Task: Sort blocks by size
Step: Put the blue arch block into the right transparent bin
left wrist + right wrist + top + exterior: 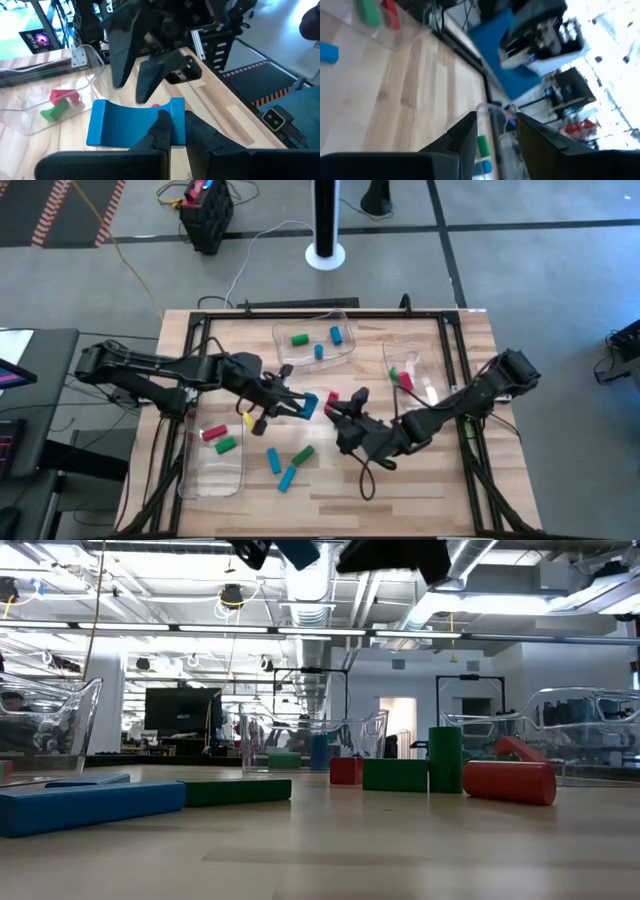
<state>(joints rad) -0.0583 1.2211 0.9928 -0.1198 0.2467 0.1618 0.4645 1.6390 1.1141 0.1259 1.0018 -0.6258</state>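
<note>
Starting at the front edge of the table (420,490): three loose blocks lie on the wood, all a bit in front of the big blue block (309,405) that's up in the air mid-table. They're two small blue blocks (288,477) and a green block (303,454).

Front-left of that big blue block is the front-left tray (190,480), with a red block (214,433) and a green one in it.

Then the action in the middle. The left arm reaches in flat from the left side, nearly straight. The left gripper (300,406) is pinched tight on the big blue block, holding it clear of the table. The low view shows it hanging way above everything.

The right arm comes in from the right side, bent at the elbow, with the forearm angled down towards the middle. The right gripper (333,412) sits just right of the big blue block, facing it. Its fingers are spread and there's nothing between them. A small red piece (331,397) shows right by its tip, but I can't tell if they touch.

Right of the big blue block and a bit farther back is the right tray (432,370), holding red and green pieces.

Farthest back, behind the big blue block, the far tray (285,360) has one green and two blue blocks.
</note>
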